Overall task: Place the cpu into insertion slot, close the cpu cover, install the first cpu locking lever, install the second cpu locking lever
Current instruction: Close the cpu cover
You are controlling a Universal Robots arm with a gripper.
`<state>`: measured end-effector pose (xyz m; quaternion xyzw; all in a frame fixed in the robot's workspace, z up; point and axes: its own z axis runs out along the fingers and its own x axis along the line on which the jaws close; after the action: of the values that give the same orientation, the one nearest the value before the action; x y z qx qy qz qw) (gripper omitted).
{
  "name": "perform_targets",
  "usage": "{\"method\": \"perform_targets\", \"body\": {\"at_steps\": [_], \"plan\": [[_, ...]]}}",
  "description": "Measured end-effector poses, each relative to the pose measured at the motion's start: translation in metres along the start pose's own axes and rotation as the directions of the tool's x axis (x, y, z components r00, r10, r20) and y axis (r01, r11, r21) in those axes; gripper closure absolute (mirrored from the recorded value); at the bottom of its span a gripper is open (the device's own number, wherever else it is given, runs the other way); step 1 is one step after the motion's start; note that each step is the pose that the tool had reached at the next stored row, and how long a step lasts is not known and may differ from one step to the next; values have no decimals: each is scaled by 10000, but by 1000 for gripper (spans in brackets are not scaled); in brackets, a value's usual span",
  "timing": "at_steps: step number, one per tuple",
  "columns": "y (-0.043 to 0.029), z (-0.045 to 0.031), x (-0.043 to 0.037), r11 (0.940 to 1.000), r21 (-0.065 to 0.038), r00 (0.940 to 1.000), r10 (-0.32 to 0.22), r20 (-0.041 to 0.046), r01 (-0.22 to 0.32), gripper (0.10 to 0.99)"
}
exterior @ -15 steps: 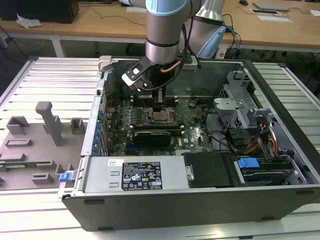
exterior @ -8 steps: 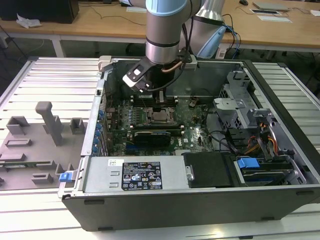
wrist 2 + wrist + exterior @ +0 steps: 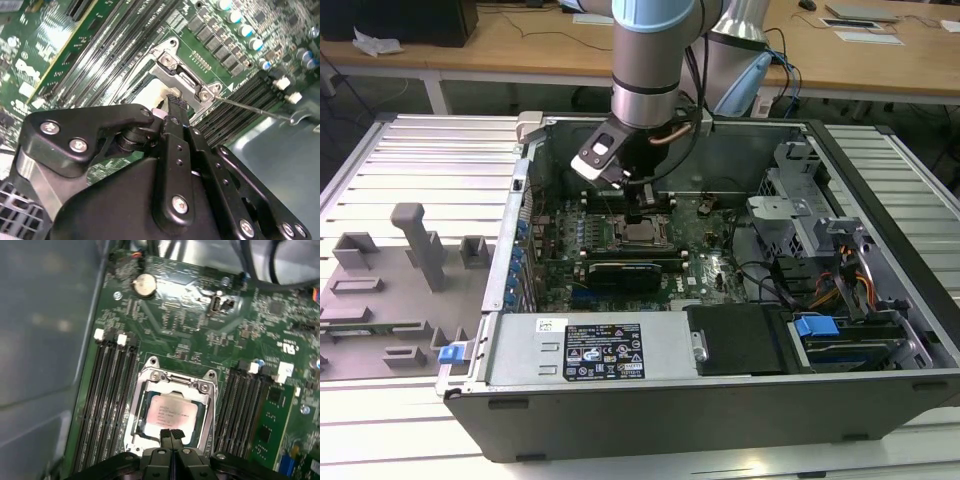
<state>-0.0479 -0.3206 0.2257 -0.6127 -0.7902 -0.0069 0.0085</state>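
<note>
The gripper (image 3: 171, 433), its two fingers pressed together with nothing between them, hangs just over one edge of the socket (image 3: 141, 405), inside which the chip (image 3: 170, 411) sits, the metal cover (image 3: 175, 382) lying flat around it.

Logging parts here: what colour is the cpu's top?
Silvery-grey metal on the cpu, clearest in the first wrist view.

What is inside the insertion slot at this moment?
The cpu lies in the insertion slot, its silvery top facing up. The gripper covers one edge of the chip, and the socket floor beneath the chip is hidden.
</note>
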Motion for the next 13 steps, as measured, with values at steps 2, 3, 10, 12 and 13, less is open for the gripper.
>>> {"method": "perform_targets", "body": {"at_steps": [2,3,10,12,13], "plan": [[0,2,0,9987,11,9987,-512,-1,512,980],[0,2,0,9976,15,9976,-697,-1,697,980],[0,6,0,9711,52,9711,-2386,-7,2386,980],[0,7,0,9567,64,9567,-2911,-11,2911,980],[0,7,0,9508,68,9508,-3098,-12,3098,980]]}}
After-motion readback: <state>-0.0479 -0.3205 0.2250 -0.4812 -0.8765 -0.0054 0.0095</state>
